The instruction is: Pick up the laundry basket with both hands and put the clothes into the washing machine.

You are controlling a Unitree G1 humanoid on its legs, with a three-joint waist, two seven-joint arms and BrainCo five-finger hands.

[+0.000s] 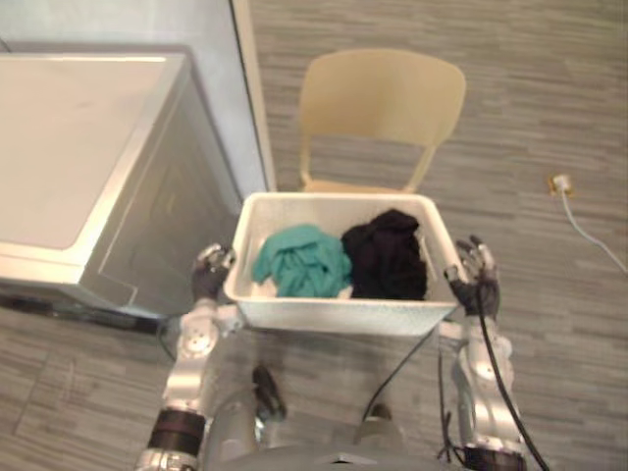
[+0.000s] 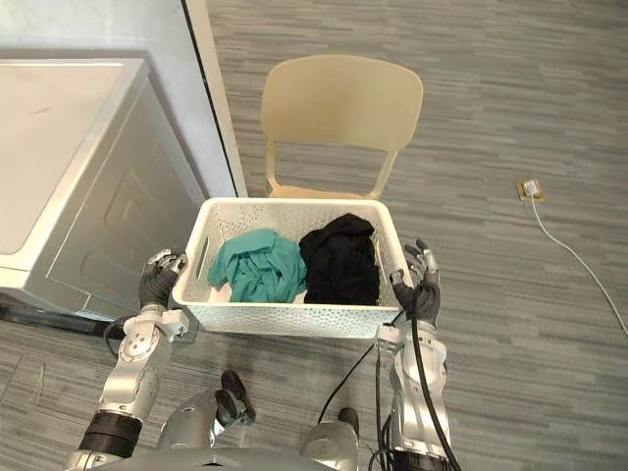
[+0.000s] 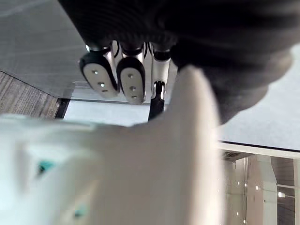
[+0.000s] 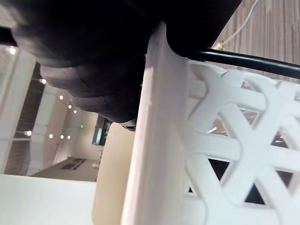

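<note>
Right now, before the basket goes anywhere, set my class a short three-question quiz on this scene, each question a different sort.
1. True or false: the teal garment lies in the robot's right half of the white laundry basket.
2. What stands just beyond the basket? A) beige chair B) stool C) ironing board
3. Fill in: the washing machine stands to the robot's ____.
Key: 1 false, the black garment lies there; 2 A; 3 left.

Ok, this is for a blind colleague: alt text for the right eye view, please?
A white basket holds a teal cloth and a black cloth, with the left hand and right hand at its ends. A washing machine stands at left, a chair behind the basket.
</note>
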